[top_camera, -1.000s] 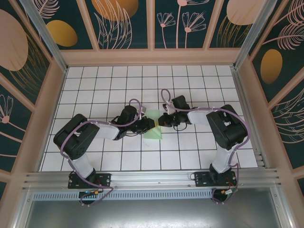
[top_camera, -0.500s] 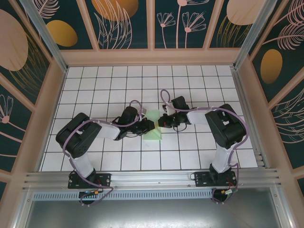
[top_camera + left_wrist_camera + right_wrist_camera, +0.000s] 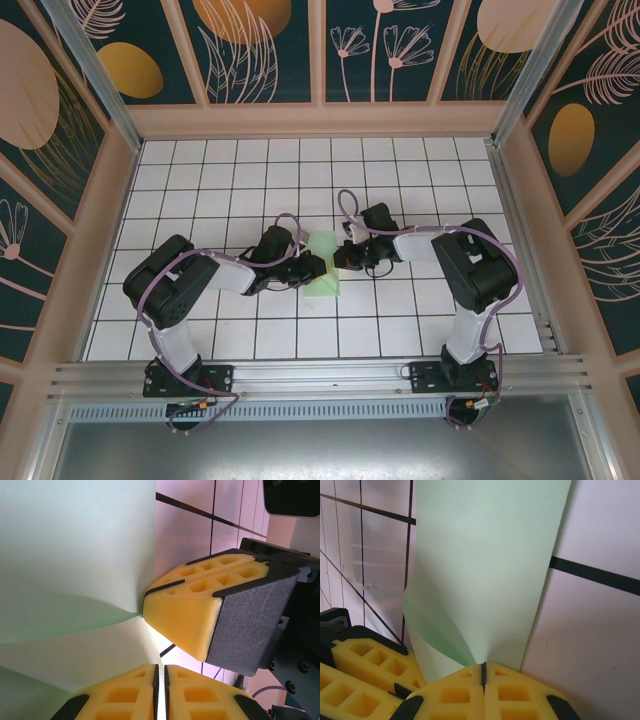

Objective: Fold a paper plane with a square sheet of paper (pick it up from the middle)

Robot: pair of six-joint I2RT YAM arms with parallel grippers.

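Looks early in the job, by my read. Seeing the left pincer (image 3: 314, 266) slightly open, pads (image 3: 125, 695) just apart at one edge of the square sheet of paper (image 3: 326, 282); the right pincer (image 3: 343, 257) closed tight on the opposite edge. Puts the sheet directly between the two pincers, pinched by the right one only, bowed and partly off the counter (image 3: 400, 310). From the right wrist: runs straight away from the shut fingertips (image 3: 455, 695) as a long pale-green strip, curled at the grip, one flap rolled under toward the left pincer's side. From the left wrist: billows up beside the pads, a soft fold line meeting the grip. Done so far, as a guess: pick-up, plus maybe one rough fold-over. Cannot tell whether pressed into a real crease. Left to do: centre crease, nose folds, wing folds; no pointed nose, no wings to see. Around: white grid tiles under both pincers, purple cables (image 3: 345, 205) looping behind the right pincer, patterned walls (image 3: 250, 50) well apart. In the way: mainly the pincers themselves, fingertips just beside each other, so little room to re-grip. Risk of tearing thin paper if pulled apart.
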